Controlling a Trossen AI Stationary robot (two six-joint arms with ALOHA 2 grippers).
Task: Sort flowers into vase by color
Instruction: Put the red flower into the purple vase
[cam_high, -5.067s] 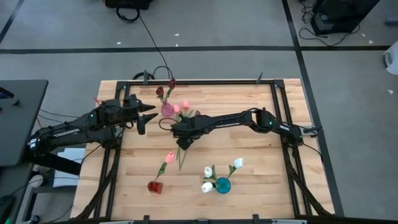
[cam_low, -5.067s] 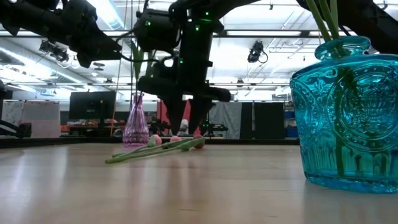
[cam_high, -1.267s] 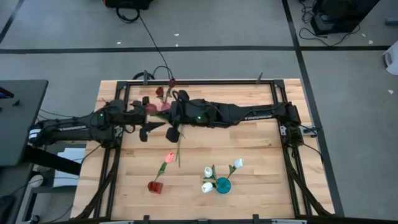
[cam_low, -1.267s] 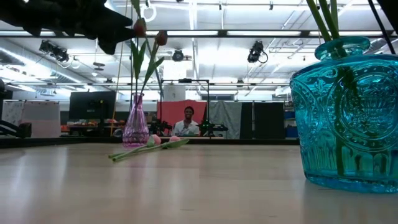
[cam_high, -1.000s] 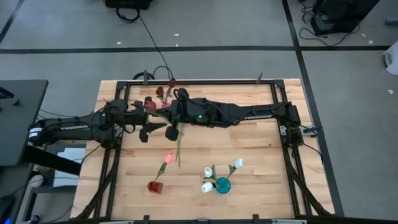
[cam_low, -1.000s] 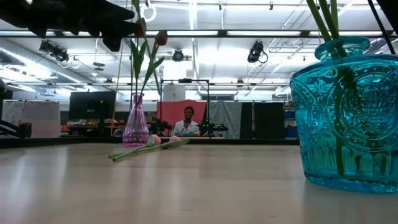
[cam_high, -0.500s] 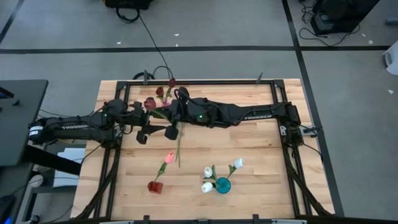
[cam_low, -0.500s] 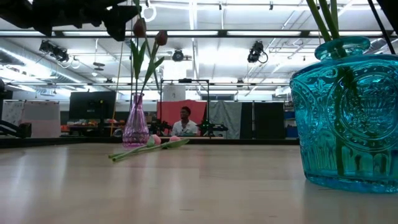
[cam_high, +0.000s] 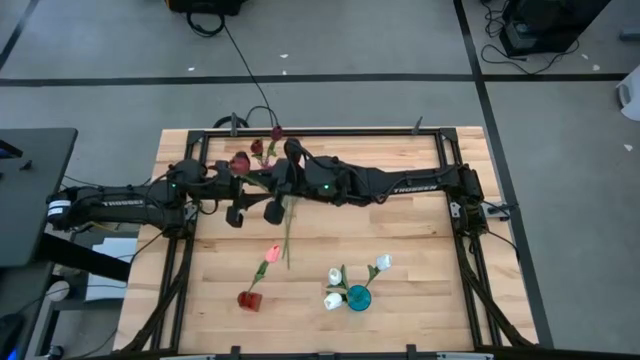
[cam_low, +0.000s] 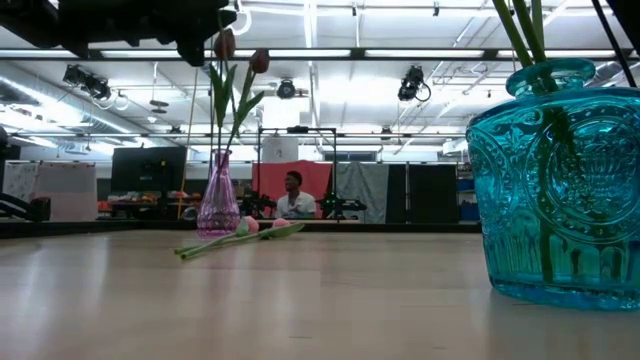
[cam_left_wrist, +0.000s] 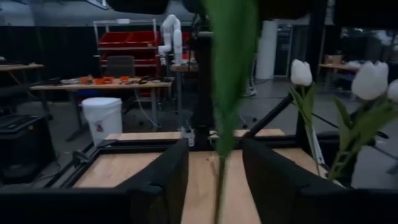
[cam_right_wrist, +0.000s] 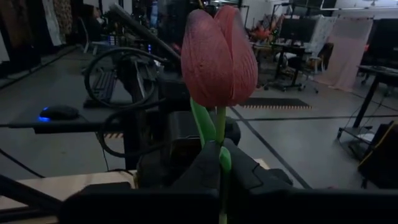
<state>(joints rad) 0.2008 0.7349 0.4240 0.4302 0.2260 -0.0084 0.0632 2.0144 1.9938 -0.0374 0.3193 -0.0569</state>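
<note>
A maroon tulip (cam_high: 241, 162) is up in the air between the two arms, its bud near the back left of the table (cam_high: 400, 250) and its green stem slanting down toward the middle. In the right wrist view the same bud (cam_right_wrist: 218, 57) fills the middle, standing upright straight above the right gripper (cam_right_wrist: 219, 163), whose fingers are pressed onto the stem just under the bud. The right arm reaches flat across the back of the table from its base on the right, the gripper (cam_high: 283, 180) ending just beside the pink vase.

The left gripper (cam_high: 250, 213) sits lower on the same stem; in the left wrist view the stem and a blurred green leaf (cam_left_wrist: 227, 74) run between its two dark fingers (cam_left_wrist: 168, 180), which stand spread with space on either side of the stem.

The pink vase (cam_low: 218, 205) at the back holds two more maroon tulips (cam_low: 258, 62), and two pink tulips lie flat on the boards beside its foot. Nearer the front, a small red vase (cam_high: 250, 298) carries one pink tulip (cam_high: 272, 252) leaning over, and the teal vase (cam_high: 358, 297) holds three white tulips (cam_high: 383, 262). Beyond the table a person (cam_low: 292, 195) sits in the room
</note>
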